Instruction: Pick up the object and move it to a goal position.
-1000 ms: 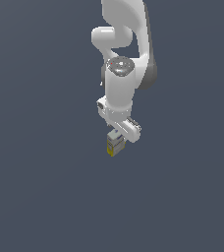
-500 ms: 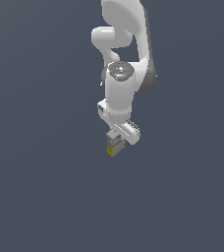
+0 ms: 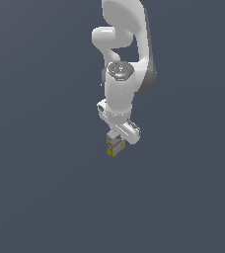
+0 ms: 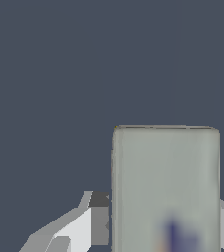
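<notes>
Since a second ago, little has shifted: arm and box have crept slightly toward the exterior view's left and perhaps a touch upward, though the plain backdrop makes that hard to judge. One white arm point(image 3: 122, 74) reaches down, and its one tool point(image 3: 115, 144) is clamped on the single box point(image 3: 114, 147), which sits between the two fingers point(image 4: 92, 221). In the wrist view its grey-white top with a blurred dark mark fills the gap between them, over the plain grey counter point(image 3: 40, 188)
</notes>
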